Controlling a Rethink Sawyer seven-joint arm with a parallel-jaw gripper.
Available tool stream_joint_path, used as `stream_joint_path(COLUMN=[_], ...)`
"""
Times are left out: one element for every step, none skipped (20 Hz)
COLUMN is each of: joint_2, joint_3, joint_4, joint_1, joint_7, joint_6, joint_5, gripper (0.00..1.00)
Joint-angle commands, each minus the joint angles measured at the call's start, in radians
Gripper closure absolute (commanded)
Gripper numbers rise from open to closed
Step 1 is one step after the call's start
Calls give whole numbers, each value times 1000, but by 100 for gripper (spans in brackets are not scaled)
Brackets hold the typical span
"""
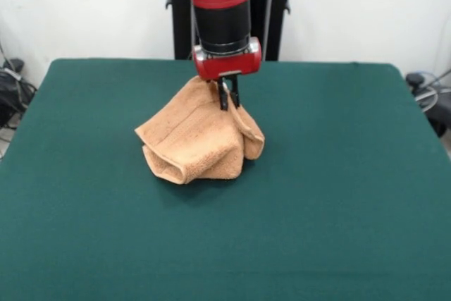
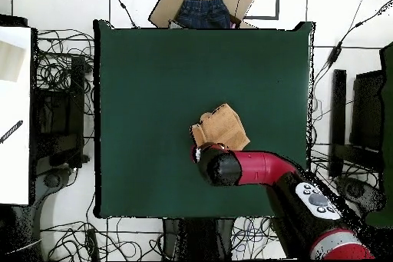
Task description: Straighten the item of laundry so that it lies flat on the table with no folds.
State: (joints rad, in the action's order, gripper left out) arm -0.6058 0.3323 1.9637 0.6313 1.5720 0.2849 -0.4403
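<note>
A: At frame centre, front view, the gripper [image 1: 229, 99] is closed narrow on an upper fold of the hand towel [image 1: 197, 142], tenting it; the lower part rests bunched on the table [image 1: 338, 195].

B: Probably gripped high so the folds can drop open. Green cloth surface, otherwise bare; cables [image 2: 65, 74] and a cardboard box [image 2: 203, 1] lie off-table.

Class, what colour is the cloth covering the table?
Dark green, plain; the table shows best in the front view.
</note>
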Motion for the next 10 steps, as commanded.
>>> stream_joint_path(joint_2=[18,20,16,-1,-41,-81,-133,-183,-220,-249], joint_3=[49,50,41,43,42,41,41,44,59,75], joint_4=[-32,-31,-35,-24,-8,9,27,44,58,69], joint_1=[-23,-21,-33,-32,-39,-45,-56,-62,-57,-50], joint_7=[57,58,57,66,70,74,76,78,68,58], joint_6=[-59,-59,-30,-16,15,46,90,123,156,189], joint_5=[-47,-45,-39,-24,-9,7,29,49,70,92], gripper=[100,100,100,100,100,100,100,100,100,100])
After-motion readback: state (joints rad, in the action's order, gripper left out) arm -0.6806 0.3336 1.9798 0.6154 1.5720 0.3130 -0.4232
